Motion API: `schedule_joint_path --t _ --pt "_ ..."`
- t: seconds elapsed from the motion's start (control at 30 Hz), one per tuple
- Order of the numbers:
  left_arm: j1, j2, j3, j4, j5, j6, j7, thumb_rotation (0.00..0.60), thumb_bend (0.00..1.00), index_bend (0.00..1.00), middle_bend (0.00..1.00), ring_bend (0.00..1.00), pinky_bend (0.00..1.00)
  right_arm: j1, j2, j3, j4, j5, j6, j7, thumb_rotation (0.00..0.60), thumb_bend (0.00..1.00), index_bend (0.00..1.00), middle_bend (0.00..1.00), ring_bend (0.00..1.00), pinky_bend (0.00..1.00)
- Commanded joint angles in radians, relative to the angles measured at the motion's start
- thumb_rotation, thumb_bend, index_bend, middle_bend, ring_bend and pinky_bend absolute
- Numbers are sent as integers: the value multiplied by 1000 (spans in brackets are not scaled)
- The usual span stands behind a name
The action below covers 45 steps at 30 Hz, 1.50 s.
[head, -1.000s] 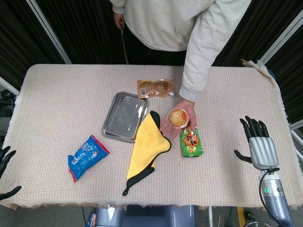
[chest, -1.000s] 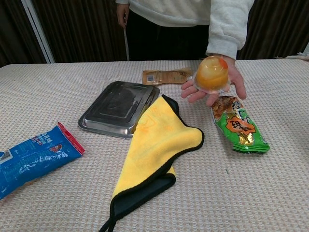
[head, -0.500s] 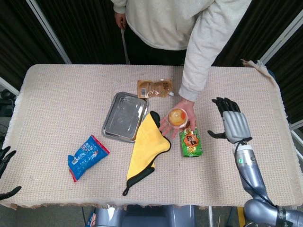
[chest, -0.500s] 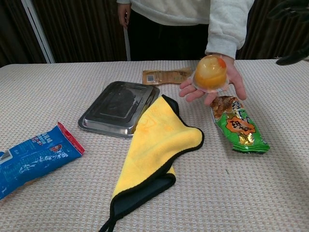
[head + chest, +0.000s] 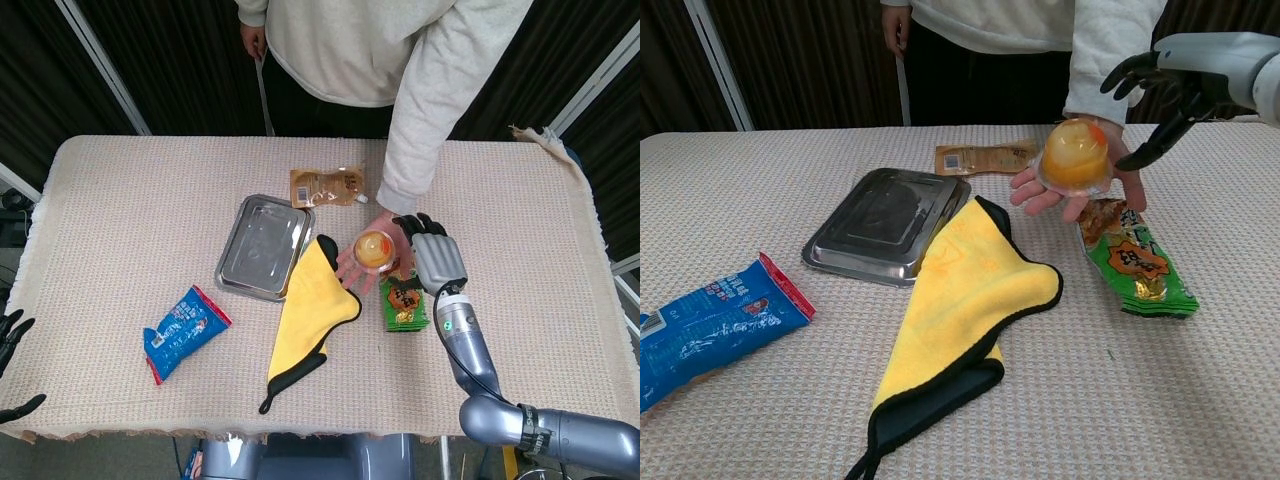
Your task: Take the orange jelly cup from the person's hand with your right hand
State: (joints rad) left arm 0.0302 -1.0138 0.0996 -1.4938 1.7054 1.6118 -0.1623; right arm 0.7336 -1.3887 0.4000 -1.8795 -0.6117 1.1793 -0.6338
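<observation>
The orange jelly cup rests on the person's upturned palm above the table, in front of the person's grey sleeve. My right hand hovers just to the right of the cup with its fingers spread, holding nothing and a small gap away from it. My left hand shows only as dark fingers at the lower left edge of the head view, spread over the table edge and empty.
A green snack packet lies under my right hand. A yellow cloth, a steel tray, a brown sauce pouch and a blue packet lie to the left on the woven tablecloth.
My right hand has swept from the table's right side leftward and forward to beside the jelly cup. The person's palm and cup have barely moved.
</observation>
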Motion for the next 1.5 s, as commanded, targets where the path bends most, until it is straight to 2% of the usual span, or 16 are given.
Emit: schedule_joint_path --t 0.03,0.7,0.8,0.9,1.03,1.27,1.5 --pt "0 0 0 0 0 0 0 600 0 35 0 0 0 15 -24 -8 19 6 12 -2 600 106 167 131 71 136" --pt "-1 2 1 -2 0 -1 -11 600 0 35 0 0 0 79 -187 -25 193 -15 31 50 600 121 239 195 134 194" --pt "-2 2 2 -2 1 -2 -13 600 0 35 0 0 0 87 -212 -25 217 -22 38 57 600 129 325 278 227 300" --pt "-2 3 2 -2 1 -2 -18 600 0 35 0 0 0 95 -238 -35 253 -61 59 56 600 157 484 426 378 460" --pt "-3 4 2 -2 0 -3 -25 600 0 35 0 0 0 96 -272 -50 300 -136 94 80 600 185 635 548 488 551" --pt "-4 5 3 -1 3 -2 -26 600 0 35 0 0 0 82 -276 -54 310 -206 124 119 600 201 694 597 532 592" --pt "-4 3 2 1 3 -1 -20 600 0 34 0 0 0 30 -175 -59 185 -268 156 133 600 201 694 597 532 592"
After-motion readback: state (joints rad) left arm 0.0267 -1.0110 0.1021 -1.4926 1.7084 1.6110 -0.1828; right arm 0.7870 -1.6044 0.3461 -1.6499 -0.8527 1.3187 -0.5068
